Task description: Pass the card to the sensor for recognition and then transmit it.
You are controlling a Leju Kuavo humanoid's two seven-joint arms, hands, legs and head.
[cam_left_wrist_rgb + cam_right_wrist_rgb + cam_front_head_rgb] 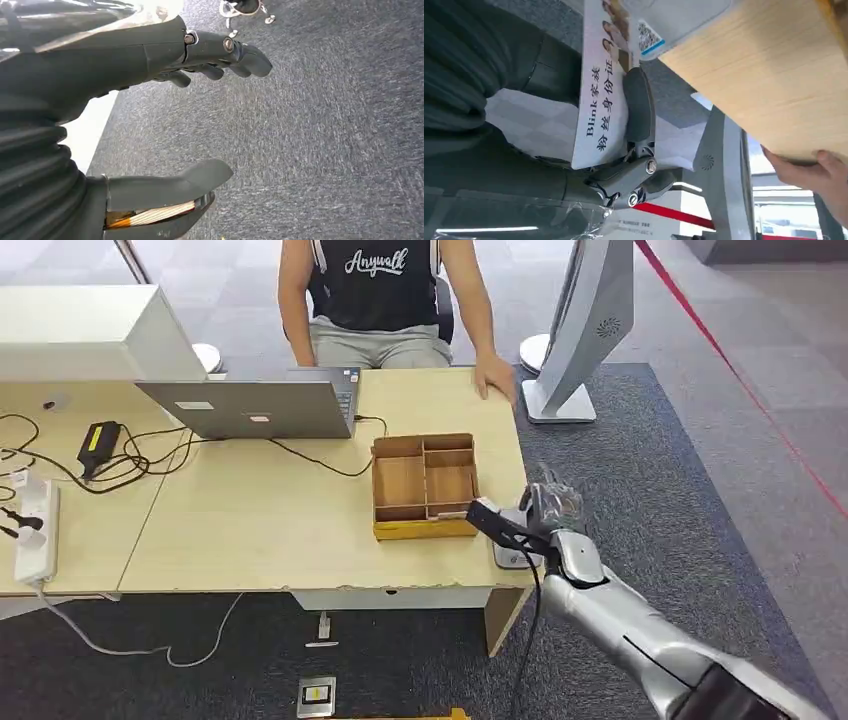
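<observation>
The right hand (pixel 634 150) pinches a white printed card (pixel 606 95) between its thick grey thumb and darker fingers (pixel 639 107); the card's long axis runs across the hand, crosswise to its fingers, its far end lying over a pale grey sensor pad (pixel 679 17) with a small code sticker. In the head view that right hand (pixel 552 505) hangs over the sensor pad (pixel 508 552) at the near right corner of the light wooden table (pixel 250 530), just beside a shallow brown wooden tray (pixel 424 487) split into compartments.

The left hand (pixel 210 55) hangs with fingers loosely curled apart from the thumb, holding nothing, above dark grey carpet (pixel 325 140).

Farther along the table stand a grey laptop (pixel 260 405), black cables (pixel 120 460) and a white power strip (pixel 32 530). A seated person in a black shirt (pixel 380 285) rests a hand (pixel 494 375) on the table's far edge. A silvery grey stand (pixel 580 330) rises from the carpet beside the table, and a red line (pixel 740 380) crosses the floor.
</observation>
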